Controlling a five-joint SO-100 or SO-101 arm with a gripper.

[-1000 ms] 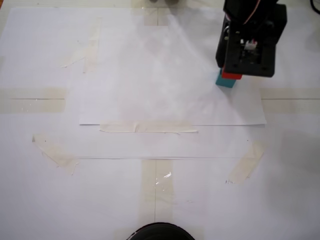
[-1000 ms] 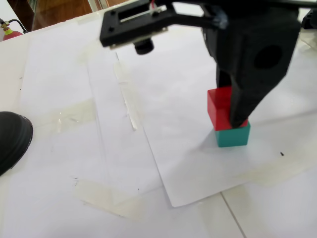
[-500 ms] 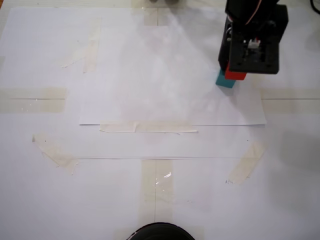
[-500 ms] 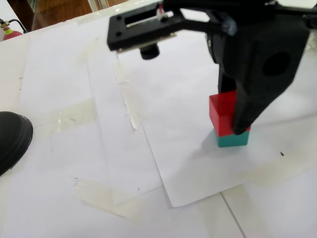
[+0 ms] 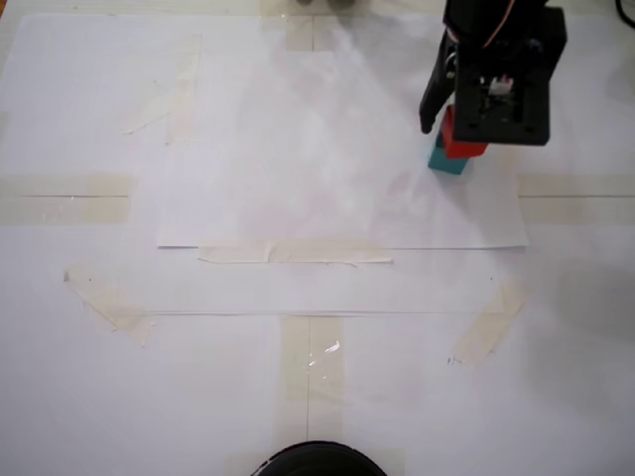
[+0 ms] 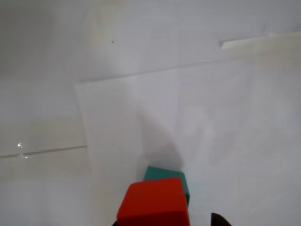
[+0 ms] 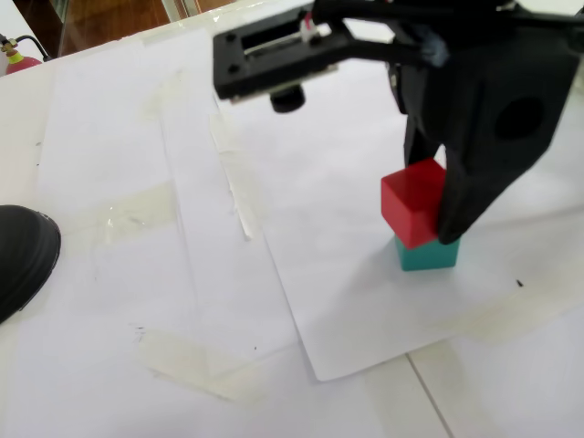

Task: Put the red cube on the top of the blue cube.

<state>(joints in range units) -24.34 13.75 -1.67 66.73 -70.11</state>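
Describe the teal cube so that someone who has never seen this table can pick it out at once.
Find the black gripper over the white paper sheet in a fixed view. Directly under it two small cubes are stacked. The teal cube is the lower one, resting on the paper; the red cube sits tilted on top of it.

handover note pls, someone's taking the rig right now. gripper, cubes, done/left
Gripper: jaws opening around the small matte red cube, now tilted.
Small matte teal cube: on the white paper sheet, under the red cube. In the wrist view the red cube sits over it and offset, teal showing behind.
Done: red cube picked and brought over the teal one.
Left: level and centre it, seat it flat, finish opening the jaws, retract. The cubes touch.
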